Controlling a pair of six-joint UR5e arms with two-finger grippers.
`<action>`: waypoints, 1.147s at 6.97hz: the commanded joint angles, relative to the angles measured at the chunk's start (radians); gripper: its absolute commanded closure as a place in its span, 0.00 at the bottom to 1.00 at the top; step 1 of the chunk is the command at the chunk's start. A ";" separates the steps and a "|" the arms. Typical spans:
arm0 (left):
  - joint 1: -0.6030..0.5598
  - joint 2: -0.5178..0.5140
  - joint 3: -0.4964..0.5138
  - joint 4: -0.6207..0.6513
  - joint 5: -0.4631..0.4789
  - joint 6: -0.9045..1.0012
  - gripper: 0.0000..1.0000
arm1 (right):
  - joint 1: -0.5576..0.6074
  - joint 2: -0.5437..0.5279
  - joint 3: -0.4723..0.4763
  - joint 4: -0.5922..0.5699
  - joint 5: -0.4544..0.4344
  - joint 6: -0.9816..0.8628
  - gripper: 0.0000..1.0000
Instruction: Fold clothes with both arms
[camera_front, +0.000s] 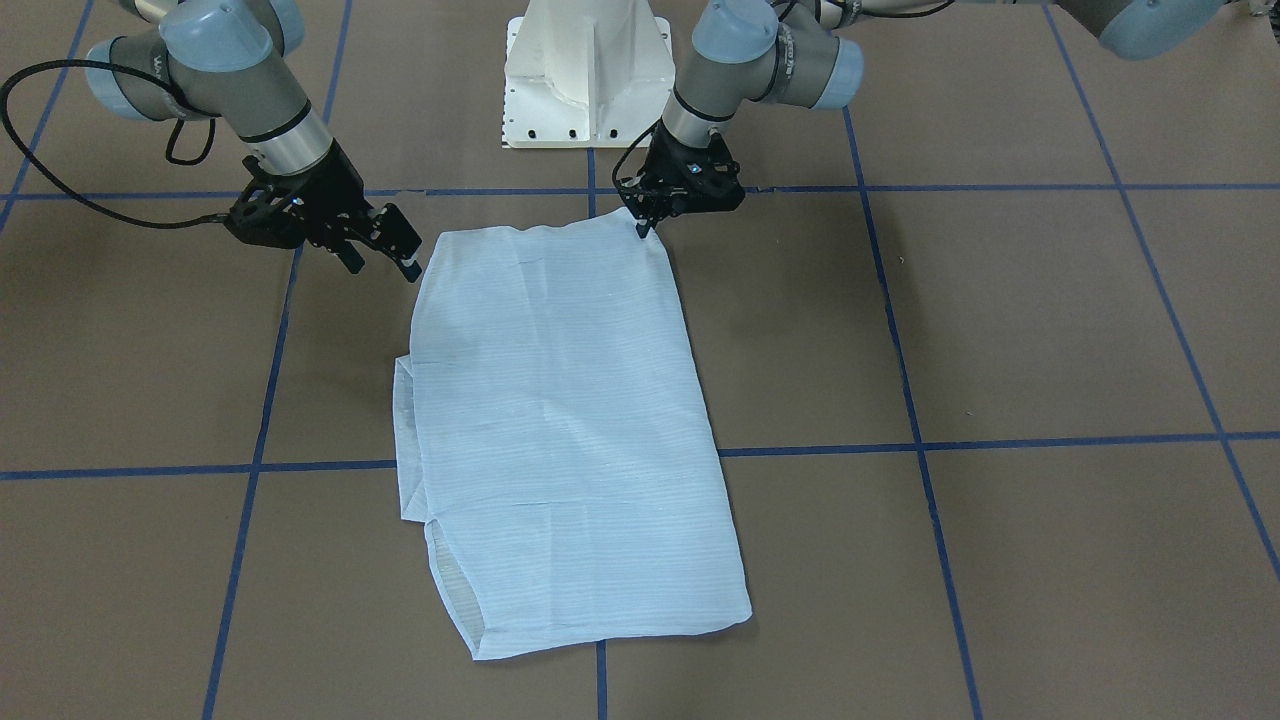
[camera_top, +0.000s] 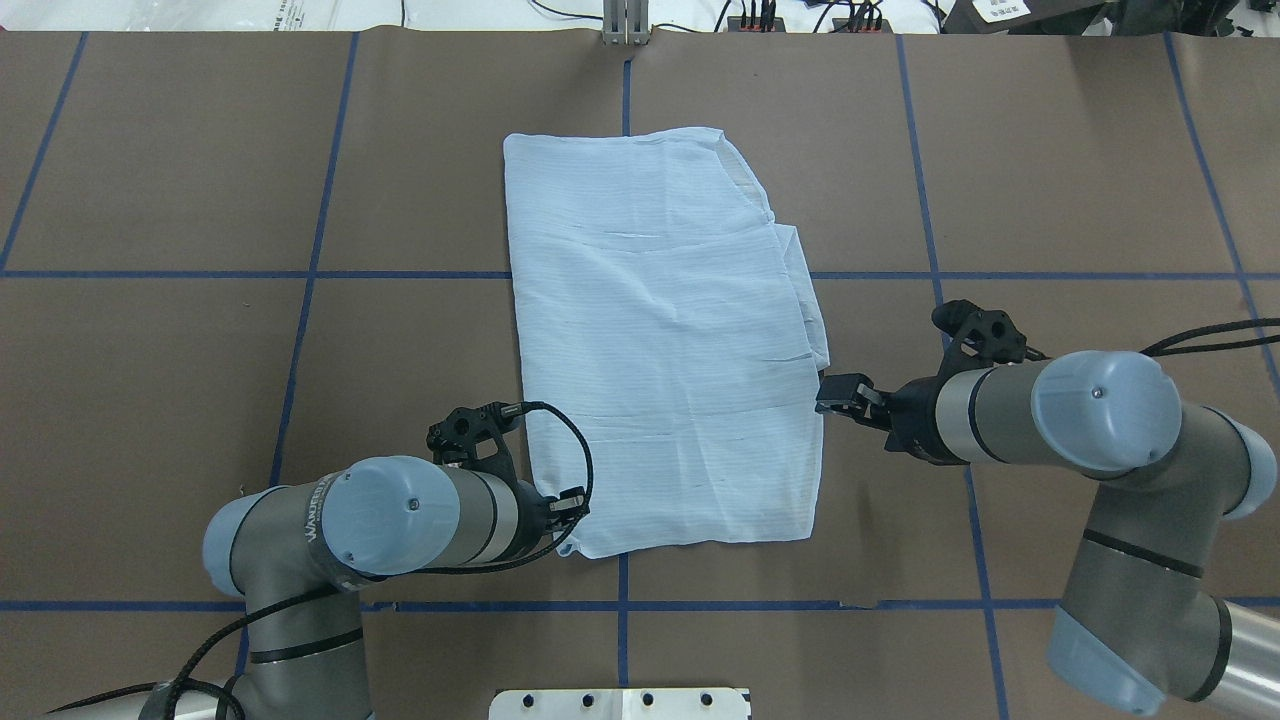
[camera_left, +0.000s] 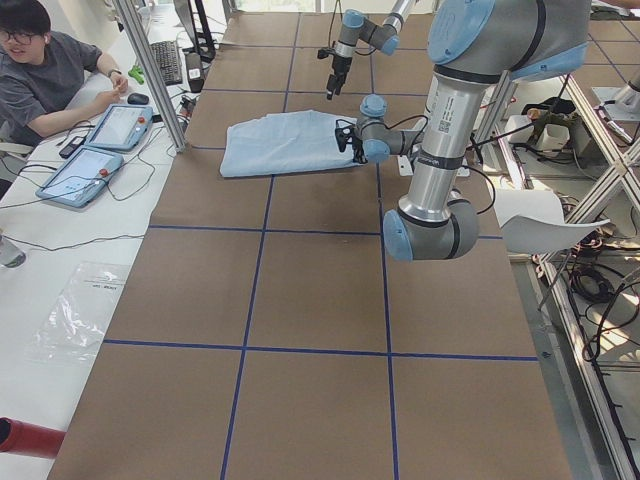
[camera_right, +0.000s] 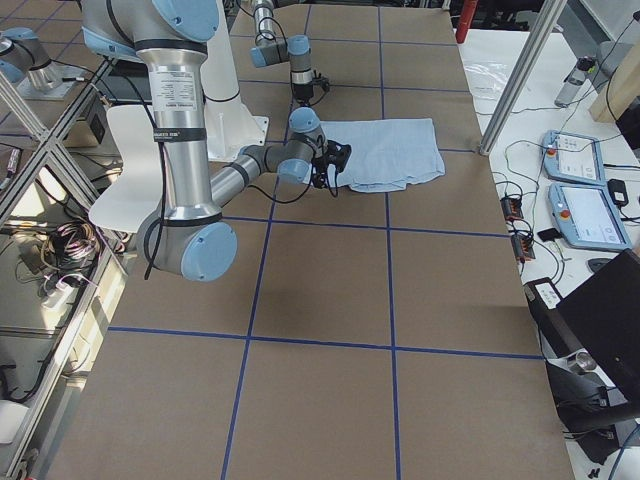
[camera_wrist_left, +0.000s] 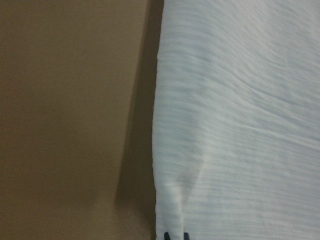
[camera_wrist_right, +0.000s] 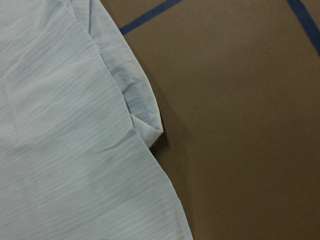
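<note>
Folded shirt (camera_front: 560, 430) lies flat, long axis running toward the pedestal (camera_front: 588, 75)

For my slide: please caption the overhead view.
Left arm pinches the folded shirt's near corner; right arm beside it, jaws open.

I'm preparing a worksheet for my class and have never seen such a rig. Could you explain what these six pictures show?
Two jointed robot arms work at a brown table marked with blue tape. Four pictures come from fixed cameras: one facing the robot, one over its shoulders, one at each table end. The other two come from cameras on the wrists, so they show cloth up close. A light blue shirt, folded into a rough rectangle, lies flat on the table. The left end effector is pinching the shirt's corner nearest the robot. The right end effector is open beside the shirt's right edge, holding nothing. A person sits beside the table.
</note>
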 joint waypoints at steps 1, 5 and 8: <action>0.000 -0.004 0.001 0.000 0.000 -0.002 1.00 | -0.154 0.018 0.037 -0.129 -0.171 0.254 0.07; 0.000 -0.004 0.000 0.000 0.000 -0.002 1.00 | -0.274 0.307 -0.053 -0.469 -0.279 0.510 0.13; 0.000 -0.006 -0.002 0.000 0.000 -0.002 1.00 | -0.271 0.305 -0.060 -0.463 -0.302 0.514 0.14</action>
